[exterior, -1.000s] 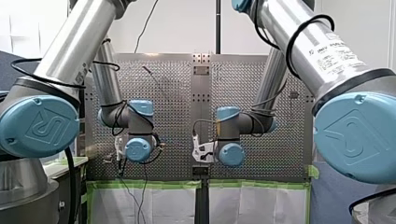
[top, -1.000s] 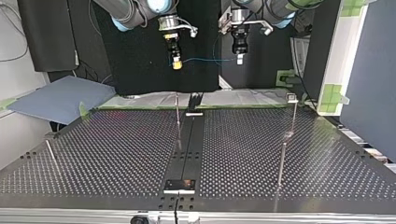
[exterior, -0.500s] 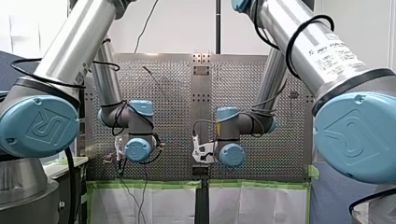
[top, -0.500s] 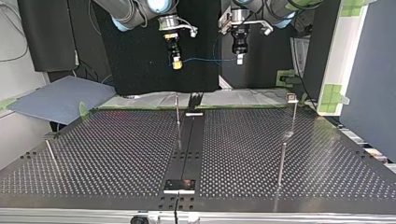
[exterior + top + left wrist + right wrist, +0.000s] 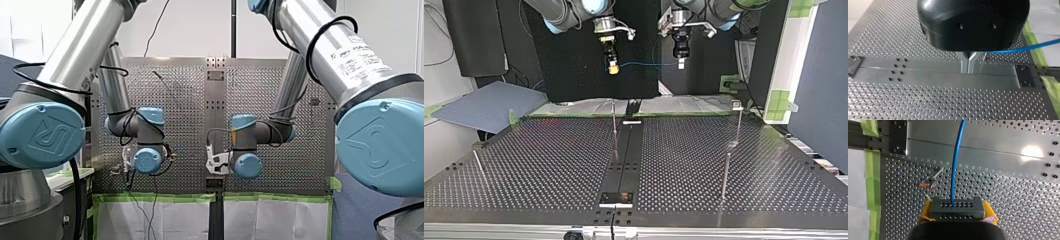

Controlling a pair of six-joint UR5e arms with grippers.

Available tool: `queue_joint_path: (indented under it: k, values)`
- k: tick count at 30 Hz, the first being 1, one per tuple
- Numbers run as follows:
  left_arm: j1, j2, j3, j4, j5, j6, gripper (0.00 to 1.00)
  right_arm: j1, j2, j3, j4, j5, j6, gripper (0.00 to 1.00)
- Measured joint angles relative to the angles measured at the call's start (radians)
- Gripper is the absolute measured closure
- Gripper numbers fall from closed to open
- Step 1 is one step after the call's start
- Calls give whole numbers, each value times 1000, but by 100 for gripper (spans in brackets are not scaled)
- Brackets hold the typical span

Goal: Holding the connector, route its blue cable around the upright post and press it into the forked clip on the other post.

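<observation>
Arms are reaching over the perforated table (image 5: 185, 100) in the front view, the robot's left arm (image 5: 120, 100) and right arm (image 5: 290, 95) hanging level, their fingers hiding behind the wrists.

In the top view, the right gripper (image 5: 613, 69) and left gripper (image 5: 680, 63) are hovering above the table's far edge, a blue cable (image 5: 644, 63) stretching nearly straight between them. It is touching neither the upright post (image 5: 614, 122) below nor the clip (image 5: 736, 104) topping the other post (image 5: 738, 125), well off to the side.

In the left wrist view, the metal fingers (image 5: 964, 65) are pressing together, the cable (image 5: 1023, 48) running out sideways from beside them.

In the right wrist view, the yellow pads (image 5: 925, 211) are clamping a dark connector (image 5: 957, 208), the cable (image 5: 955, 162) leading straight ahead from it.
</observation>
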Motion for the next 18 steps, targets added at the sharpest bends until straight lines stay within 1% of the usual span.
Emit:
queue_joint_path:
  k: [4,6,8,12,16,18]
  values:
    - [13,20,25,-28,-5,9,99,-27,-28,-14,27,27,19,100]
    - [18,35,40,-43,-1,2,99,-38,-41,-15,41,38,30,100]
    - [21,47,53,-56,4,-8,99,-49,-58,-16,58,43,45,100]
    - [24,79,85,-88,10,-30,99,-59,-91,-16,91,26,77,100]
    - [28,111,117,-120,8,-51,99,-67,-126,-28,126,-6,113,100]
    - [29,127,133,-135,5,-57,99,-70,-141,-37,140,-19,126,100]
